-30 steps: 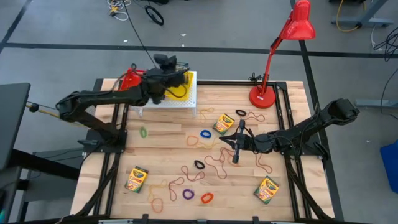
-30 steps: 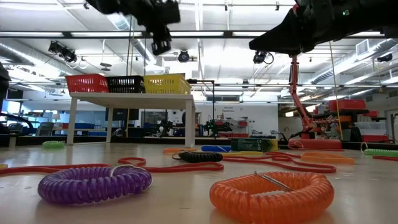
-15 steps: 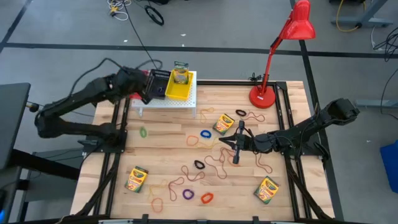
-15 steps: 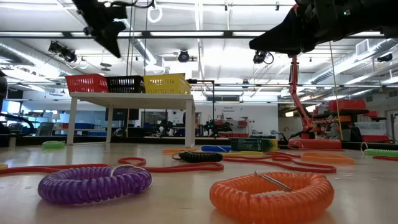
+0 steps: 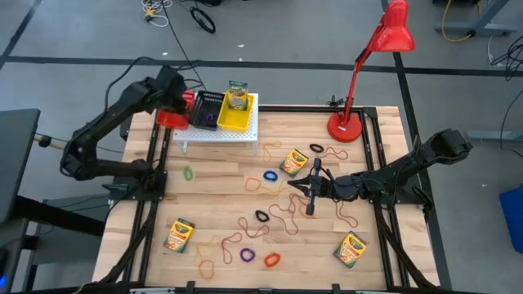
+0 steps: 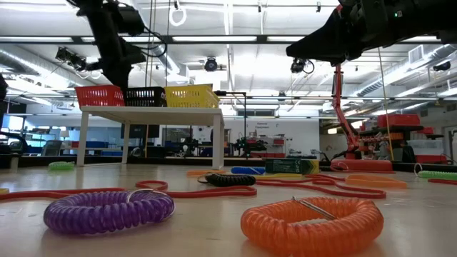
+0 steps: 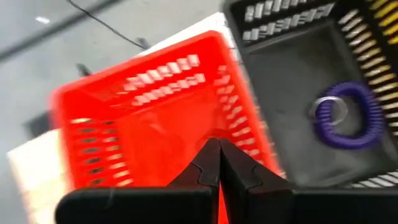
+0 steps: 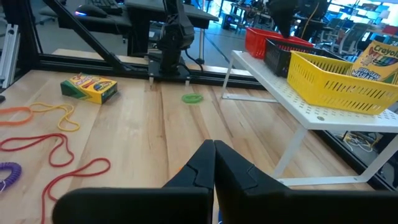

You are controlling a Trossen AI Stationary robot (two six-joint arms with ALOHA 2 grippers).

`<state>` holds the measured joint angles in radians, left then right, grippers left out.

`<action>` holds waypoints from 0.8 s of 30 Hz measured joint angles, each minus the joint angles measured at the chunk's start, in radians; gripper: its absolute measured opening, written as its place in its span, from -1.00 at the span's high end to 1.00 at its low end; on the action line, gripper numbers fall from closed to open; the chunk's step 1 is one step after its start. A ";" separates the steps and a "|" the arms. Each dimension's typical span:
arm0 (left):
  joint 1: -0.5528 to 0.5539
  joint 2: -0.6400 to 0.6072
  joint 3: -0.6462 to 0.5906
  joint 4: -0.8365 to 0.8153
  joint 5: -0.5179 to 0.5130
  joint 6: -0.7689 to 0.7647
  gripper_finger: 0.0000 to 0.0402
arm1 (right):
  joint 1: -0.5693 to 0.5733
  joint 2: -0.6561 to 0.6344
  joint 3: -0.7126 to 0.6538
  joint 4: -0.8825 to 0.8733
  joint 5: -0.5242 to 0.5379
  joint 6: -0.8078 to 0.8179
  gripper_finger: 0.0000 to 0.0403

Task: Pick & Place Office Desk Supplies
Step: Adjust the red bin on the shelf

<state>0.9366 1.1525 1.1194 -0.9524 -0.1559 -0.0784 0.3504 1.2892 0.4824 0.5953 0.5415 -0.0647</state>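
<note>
Three baskets stand on the white perforated stand [image 5: 221,132] at the far left: red [image 5: 170,117], black [image 5: 207,110] and yellow [image 5: 233,113]. A crayon box [image 5: 237,93] sticks up out of the yellow basket. A purple-blue coil loop [image 7: 345,115] lies on the black basket's floor. My left gripper [image 7: 219,163] hangs shut and empty above the red basket [image 7: 155,118]. My right gripper [image 5: 310,194] is shut and empty above the table's middle. Crayon boxes [image 5: 292,162] [image 5: 180,235] [image 5: 351,249], coil loops [image 5: 270,175] [image 5: 261,216] and rubber bands [image 5: 286,214] lie flat on the table.
The red desk lamp [image 5: 359,73] stands on its round base at the far right. In the low view a purple coil [image 6: 107,210] and an orange coil [image 6: 310,225] lie near the front edge. A green loop [image 5: 189,173] lies near the left arm's base.
My left gripper has swung from above the yellow basket toward the table's left edge, rolling as it went, and now hangs over the red basket. The crayon box in the yellow basket, hidden under the arm before, now shows.
</note>
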 joint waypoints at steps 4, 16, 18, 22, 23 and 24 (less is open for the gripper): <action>0.024 0.024 0.001 0.014 0.093 0.000 0.98 | 0.000 0.000 0.000 0.000 0.000 0.000 0.97; 0.025 0.045 0.000 0.062 0.140 -0.045 0.98 | 0.000 0.000 0.000 0.000 0.000 -0.003 0.97; 0.025 0.045 0.000 0.059 0.143 -0.045 0.98 | 0.000 0.000 0.000 0.000 0.000 -0.003 0.97; 0.025 0.045 0.000 0.034 0.157 -0.059 0.98 | 0.000 0.000 0.000 0.000 0.000 -0.003 0.97; 0.025 0.045 0.000 0.028 0.156 -0.063 0.98 | 0.000 0.000 0.000 0.000 0.000 -0.003 0.97; 0.025 0.045 0.000 0.022 0.152 -0.065 0.98 | 0.000 0.000 0.000 0.000 0.000 -0.003 0.97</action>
<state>0.9615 1.1976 1.1198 -0.9303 -0.0043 -0.1437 0.3504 1.2892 0.4824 0.5953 0.5415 -0.0677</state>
